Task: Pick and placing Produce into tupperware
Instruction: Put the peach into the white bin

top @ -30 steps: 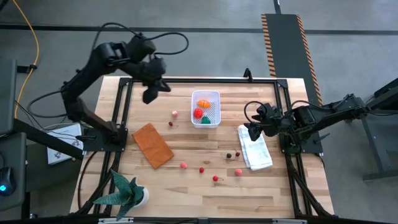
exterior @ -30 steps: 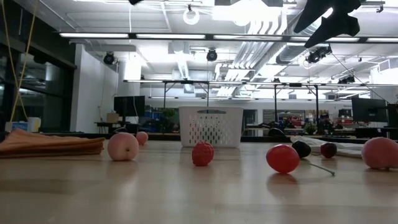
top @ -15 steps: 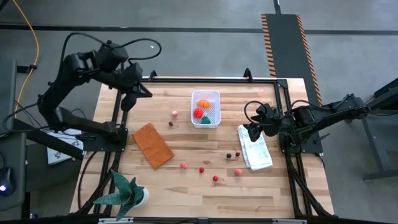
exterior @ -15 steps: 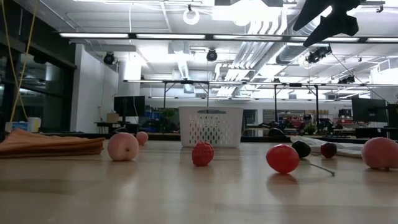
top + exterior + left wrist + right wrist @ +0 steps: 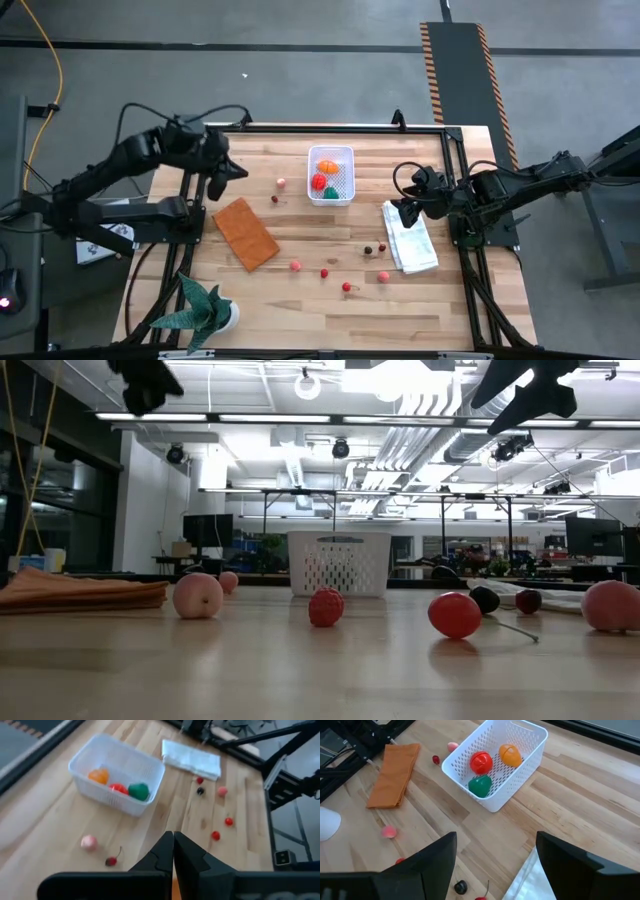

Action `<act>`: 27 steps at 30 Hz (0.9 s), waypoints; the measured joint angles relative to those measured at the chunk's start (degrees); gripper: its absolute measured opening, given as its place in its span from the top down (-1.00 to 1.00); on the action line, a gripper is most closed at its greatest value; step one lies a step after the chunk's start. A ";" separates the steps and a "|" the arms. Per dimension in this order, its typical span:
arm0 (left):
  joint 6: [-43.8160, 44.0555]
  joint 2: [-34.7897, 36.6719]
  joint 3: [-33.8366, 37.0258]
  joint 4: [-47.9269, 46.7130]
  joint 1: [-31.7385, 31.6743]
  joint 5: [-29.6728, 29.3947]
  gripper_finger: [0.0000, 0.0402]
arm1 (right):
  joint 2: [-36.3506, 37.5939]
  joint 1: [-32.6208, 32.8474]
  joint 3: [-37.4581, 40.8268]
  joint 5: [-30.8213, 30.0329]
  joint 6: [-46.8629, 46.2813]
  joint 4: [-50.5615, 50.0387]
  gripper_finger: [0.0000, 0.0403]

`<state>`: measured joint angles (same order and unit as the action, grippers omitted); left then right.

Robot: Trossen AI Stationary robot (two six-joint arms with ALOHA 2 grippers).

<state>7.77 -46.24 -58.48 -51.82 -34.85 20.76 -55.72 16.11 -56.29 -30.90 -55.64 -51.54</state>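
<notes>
High view: tupperware (image 5: 331, 174) lies well apart from shut, empty left end effector (image 5: 214, 188).

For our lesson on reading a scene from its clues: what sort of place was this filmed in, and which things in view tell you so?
Probably a robotics lab or workshop. Two dark robot arms are fixed to a wooden table with a black frame, ceiling pipes and strip lights run overhead, and computer monitors stand on benches behind the white tub.

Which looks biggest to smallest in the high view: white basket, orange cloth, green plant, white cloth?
1. Green plant
2. Orange cloth
3. White cloth and white basket: too alike to rank.
</notes>
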 joint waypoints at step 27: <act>12.84 3.25 22.27 15.85 0.02 11.98 0.99 | -7.64 3.51 0.00 14.87 -5.44 -3.81 -0.31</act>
<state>20.62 -42.99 -36.21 -35.97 -34.83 32.74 -63.36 19.61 -56.29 -16.03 -61.08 -55.35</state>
